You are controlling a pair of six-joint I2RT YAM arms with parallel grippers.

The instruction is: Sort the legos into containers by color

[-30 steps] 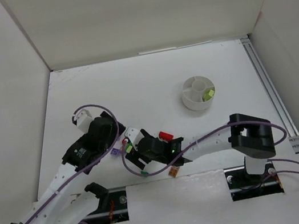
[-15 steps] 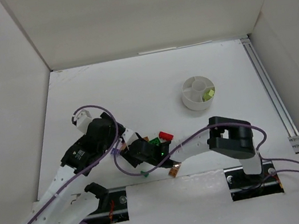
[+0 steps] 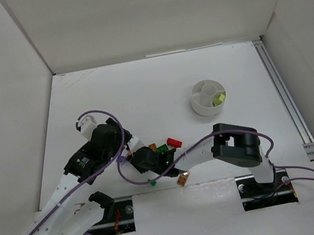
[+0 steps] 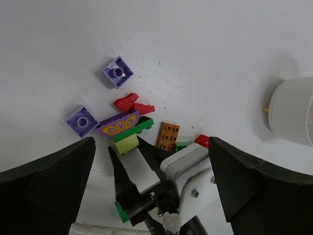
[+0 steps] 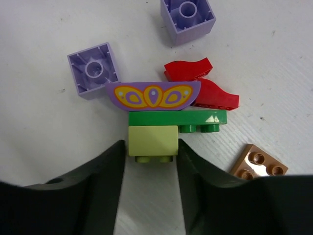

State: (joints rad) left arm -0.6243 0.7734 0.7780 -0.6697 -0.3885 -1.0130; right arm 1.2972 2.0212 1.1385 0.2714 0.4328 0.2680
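The legos lie in a small heap on the table. A pale yellow lego [image 5: 152, 140] sits beside a green plate [image 5: 178, 118] and a purple butterfly piece [image 5: 152, 96]. My right gripper [image 5: 150, 147] is closing on the pale yellow lego, one finger at each side, and the lego still rests on the table. Red pieces [image 5: 205, 83], two purple squares [image 5: 93, 71] and a brown plate [image 5: 257, 162] lie around it. My left gripper [image 4: 151, 161] hangs wide open well above the heap, holding nothing. The white dish [image 3: 207, 97] with the containers stands far right, with a yellow-green lego inside.
Both arms crowd the same spot near the front left of the table [image 3: 158, 87]. A brown lego [image 3: 182, 179] and a green one [image 3: 152, 183] lie at the front edge. White walls enclose the table, and a rail [image 3: 281, 95] runs along its right side.
My right arm has reached further left into the heap, and its fingers are closing in on the pale yellow lego. The left arm has barely moved.
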